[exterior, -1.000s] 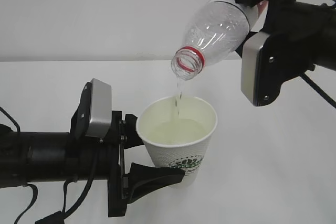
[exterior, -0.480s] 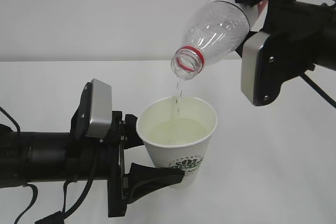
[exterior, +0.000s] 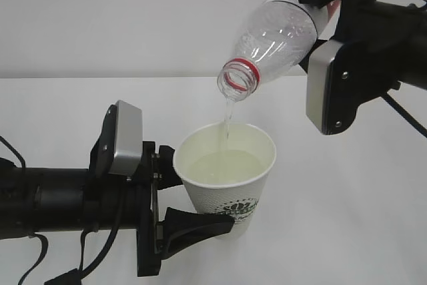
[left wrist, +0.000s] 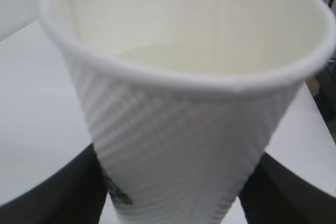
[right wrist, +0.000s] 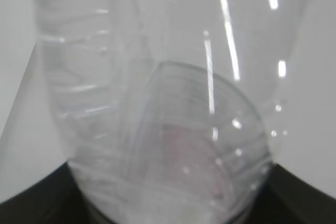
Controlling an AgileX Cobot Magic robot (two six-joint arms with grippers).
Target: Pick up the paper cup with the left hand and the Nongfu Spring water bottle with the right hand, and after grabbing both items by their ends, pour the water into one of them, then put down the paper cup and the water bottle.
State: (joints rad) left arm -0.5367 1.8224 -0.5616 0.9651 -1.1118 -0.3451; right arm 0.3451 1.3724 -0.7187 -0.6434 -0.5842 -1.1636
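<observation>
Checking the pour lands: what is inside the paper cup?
The paper cup holds faintly yellowish water, with a thin stream falling in from the water bottle. The cup's bottom cannot be seen beneath it.

Slanted front view, wrist views close — perhaps blurred, sharing cup (exterior: 225, 177)
</observation>
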